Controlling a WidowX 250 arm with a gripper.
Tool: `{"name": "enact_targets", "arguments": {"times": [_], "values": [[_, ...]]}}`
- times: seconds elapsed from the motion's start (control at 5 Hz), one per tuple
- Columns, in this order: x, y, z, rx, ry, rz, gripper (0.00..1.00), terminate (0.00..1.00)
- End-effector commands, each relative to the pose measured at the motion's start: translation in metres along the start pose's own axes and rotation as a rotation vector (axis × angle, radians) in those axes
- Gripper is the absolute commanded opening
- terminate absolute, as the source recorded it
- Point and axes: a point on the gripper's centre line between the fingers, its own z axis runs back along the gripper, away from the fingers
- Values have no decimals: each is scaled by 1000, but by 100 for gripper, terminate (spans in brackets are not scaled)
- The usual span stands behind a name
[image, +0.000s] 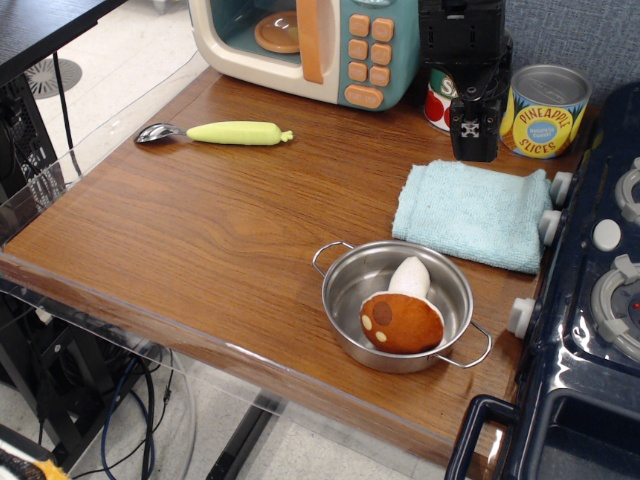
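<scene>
A: Entry for this frame. Where is the hand (474, 140)?

B: At the back of the bench (200, 240), hanging well above the back part of the blue towel, in front of the red-labelled can (436, 100) and the pineapple slices can (545, 110). It is nearest to those two cans and the towel.

A: Open or closed? Holding anything?

B: Cannot tell how far open it is; the black fingers read as one dark block from this angle. Nothing is visible in them.

A: Contents of the steel pot (345, 290)?

B: A plush mushroom (402, 315), brown spotted cap toward the camera, white stem pointing back. It lies inside the pot, well apart from the hand.

A: Other items logged?

B: Spoon with yellow-green handle (225, 133) lying flat near the left rear, in front of the toy microwave (310, 45). Toy stove (600, 290) along the right edge, its knobs just beside the towel.

A: State of things overall?

B: Mushroom sits in the pot, towel folded flat, spoon alone on the wood, both cans upright. Nothing is in mid-air or tilted
</scene>
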Motion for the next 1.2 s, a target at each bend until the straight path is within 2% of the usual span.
{"name": "enact_targets", "arguments": {"times": [0.0, 0.2, 0.4, 0.6, 0.8, 1.0], "values": [[0, 0, 0, 0, 0, 0, 100, 0], [13, 10, 13, 12, 2, 46, 100, 0], [15, 28, 26, -27, -20, 25, 100, 0], [21, 52, 35, -21, -23, 15, 100, 0], [28, 83, 30, 7, -64, -11, 100, 0], [32, 106, 14, 56, -88, -41, 100, 0]]}}
